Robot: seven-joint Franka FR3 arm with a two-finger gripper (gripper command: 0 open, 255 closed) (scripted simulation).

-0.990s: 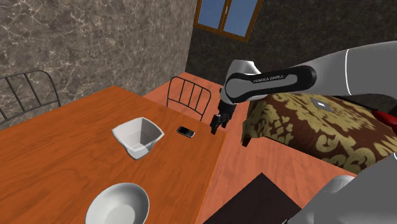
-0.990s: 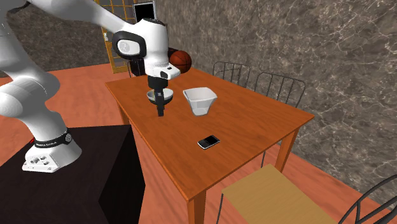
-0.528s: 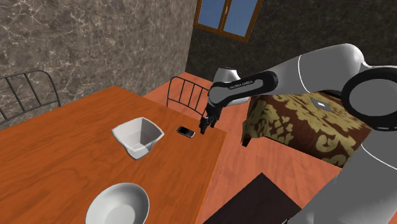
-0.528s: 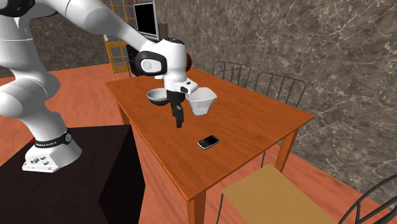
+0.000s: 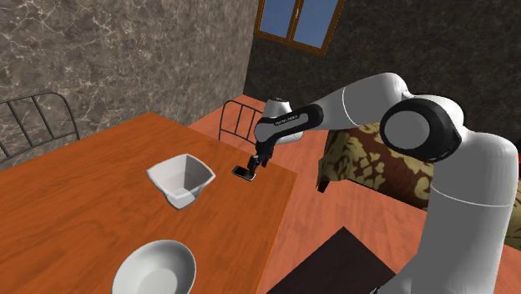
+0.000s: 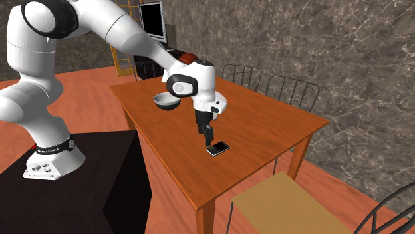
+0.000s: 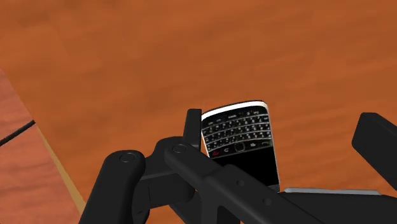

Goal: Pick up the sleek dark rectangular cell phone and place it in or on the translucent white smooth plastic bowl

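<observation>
Table of orange-brown wood [image 5: 83,209] carries everything, and the white Franka arm [image 5: 359,104] reaches over its corner by the black wire chair [image 5: 246,125]. Further in sit a round white bowl [image 5: 154,267] and a square-rimmed white bowl [image 5: 179,179]; which one is meant I cannot tell. The all-black gripper [image 6: 207,139] hangs spread wide and empty over the dark rectangular keypad phone [image 7: 242,140], which lies flat near that corner. One finger stands nearer the phone, so centre first, lower the tips almost to the wood, then close across its narrow width.
</observation>
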